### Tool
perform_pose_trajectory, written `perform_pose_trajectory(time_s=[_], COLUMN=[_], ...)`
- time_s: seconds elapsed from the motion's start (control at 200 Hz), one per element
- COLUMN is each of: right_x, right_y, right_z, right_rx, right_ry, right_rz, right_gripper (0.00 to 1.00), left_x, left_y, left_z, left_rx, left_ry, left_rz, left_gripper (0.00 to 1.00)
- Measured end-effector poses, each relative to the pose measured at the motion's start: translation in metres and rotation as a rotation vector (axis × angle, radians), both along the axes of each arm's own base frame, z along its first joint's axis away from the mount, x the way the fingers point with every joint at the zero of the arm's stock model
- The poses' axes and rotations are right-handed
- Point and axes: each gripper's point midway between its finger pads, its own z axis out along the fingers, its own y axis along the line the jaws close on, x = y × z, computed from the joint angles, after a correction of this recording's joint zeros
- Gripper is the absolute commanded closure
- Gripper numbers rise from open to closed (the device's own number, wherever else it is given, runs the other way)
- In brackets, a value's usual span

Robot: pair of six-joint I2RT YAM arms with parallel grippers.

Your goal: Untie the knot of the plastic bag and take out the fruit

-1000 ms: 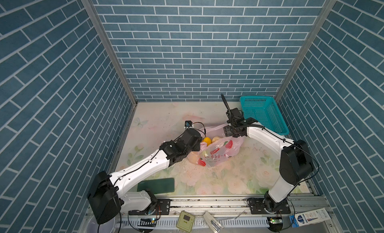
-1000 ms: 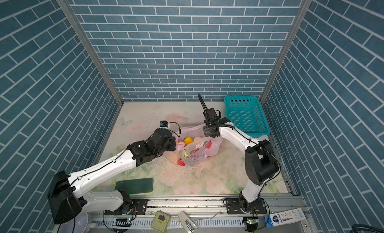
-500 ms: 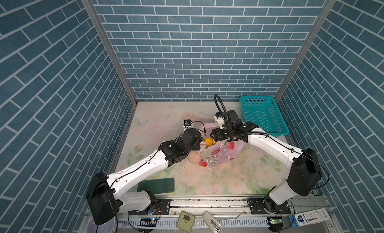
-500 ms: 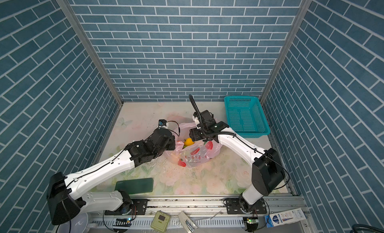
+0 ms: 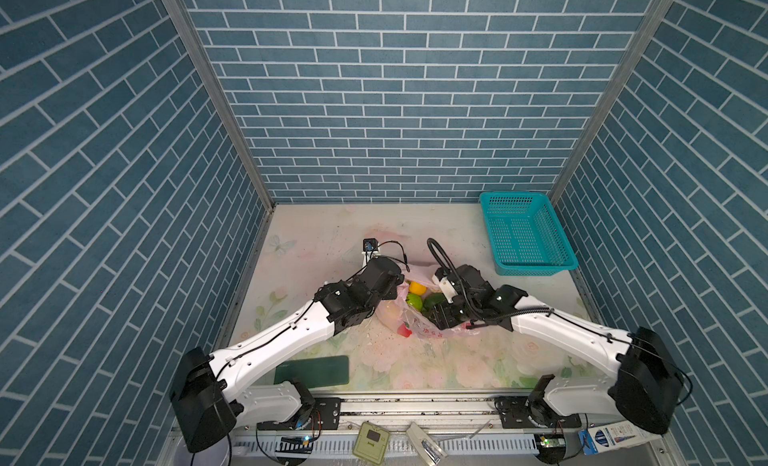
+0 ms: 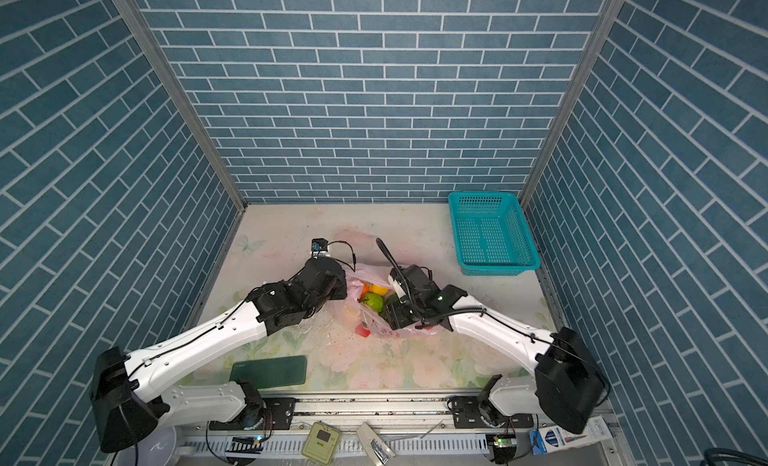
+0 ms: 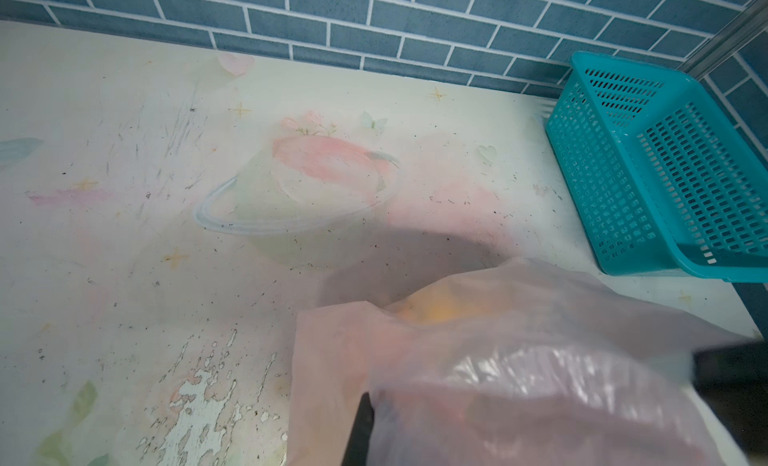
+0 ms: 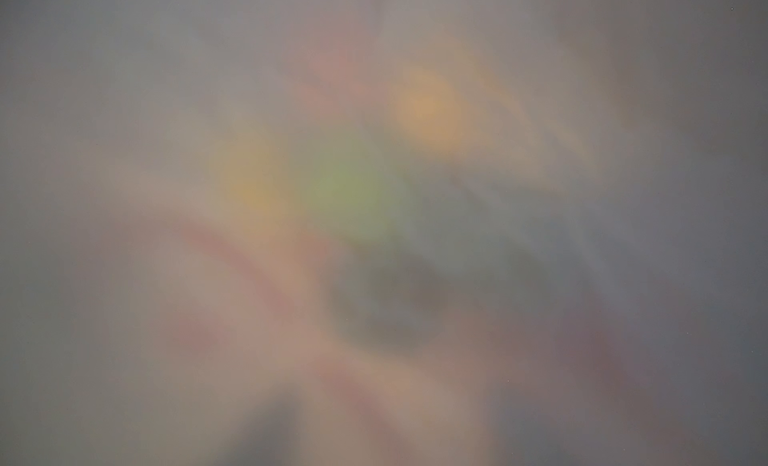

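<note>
Bag (image 5: 432,333) sits mid-desk (image 5: 332,231); fruit (image 5: 414,300) in it, showing at its 11 o'clock side. Basket (image 5: 536,268) at bag's 2 o'clock, far corner. Flat pad (image 5: 311,370) at 7 o'clock, front edge, well apart.

- Left arm (image 5: 274,347) and right arm (image 5: 569,331): long white shell links with black joints between them.
- Shoulder housings (image 5: 199,401): big, rounded, black.
- Small dark screws (image 5: 298,324) dot the white shells, and a thin black cable (image 5: 528,312) runs along each arm.
- Wrist camera (image 5: 369,245): a small black box on a white mount, with a thin black lead looping off it.
- A thick black hose (image 5: 436,251) arches over the right wrist.
- Left tool (image 5: 397,287): black, with a thin dark finger (image 7: 360,426).
</note>
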Motion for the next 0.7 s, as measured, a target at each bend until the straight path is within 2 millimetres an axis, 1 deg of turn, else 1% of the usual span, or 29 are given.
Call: perform_pose_trajectory(time_s=[0.055,0.085,0.175,0.22,0.265,0.32,0.355,0.395,0.4,0.48,0.545,0.595,0.625,0.67,0.7], right_x=[-0.011,-0.018,-0.029,-0.030,-0.030,-0.027,-0.024,-0.019,-0.019,-0.004,0.007,0.017,0.022,0.033,0.042], right_y=[-0.006,-0.010,-0.019,-0.020,-0.021,-0.020,-0.016,-0.008,-0.008,0.016,0.030,0.041,0.045,0.053,0.057], right_z=[-0.008,-0.015,-0.033,-0.035,-0.032,-0.024,-0.013,0.006,0.006,0.050,0.076,0.087,0.088,0.085,0.079], right_rx=[-0.018,-0.039,-0.101,-0.118,-0.124,-0.130,-0.121,-0.096,-0.096,-0.006,0.049,0.072,0.073,0.068,0.057], right_ry=[-0.005,-0.004,0.002,-0.002,-0.010,-0.017,-0.027,-0.043,-0.043,-0.099,-0.133,-0.141,-0.139,-0.131,-0.118], right_rz=[0.004,0.008,0.011,0.013,0.012,0.008,0.007,0.006,0.006,0.001,-0.008,-0.024,-0.031,-0.049,-0.064], right_gripper=[0.28,0.28,0.27,0.27,0.27,0.27,0.27,0.27,0.27,0.26,0.26,0.27,0.26,0.27,0.27], left_x=[0.000,-0.001,-0.002,-0.003,-0.005,-0.007,-0.010,-0.013,-0.013,-0.019,-0.022,-0.025,-0.026,-0.029,-0.031], left_y=[0.001,0.001,0.001,0.000,-0.001,-0.002,-0.002,-0.003,-0.003,-0.004,-0.006,-0.008,-0.009,-0.011,-0.011], left_z=[-0.001,-0.002,-0.004,-0.006,-0.008,-0.012,-0.015,-0.017,-0.017,-0.019,-0.016,-0.014,-0.012,-0.010,-0.009], left_rx=[-0.003,-0.005,-0.007,-0.008,-0.009,-0.012,-0.013,-0.016,-0.016,-0.024,-0.034,-0.041,-0.046,-0.053,-0.055], left_ry=[0.006,0.010,0.019,0.027,0.035,0.049,0.056,0.067,0.067,0.077,0.075,0.071,0.068,0.063,0.059], left_rz=[0.007,0.010,0.010,0.005,-0.002,-0.017,-0.027,-0.043,-0.043,-0.075,-0.099,-0.116,-0.129,-0.146,-0.156], left_gripper=[1.00,1.00,1.00,1.00,1.00,1.00,1.00,1.00,1.00,1.00,1.00,1.00,1.00,1.00,1.00])
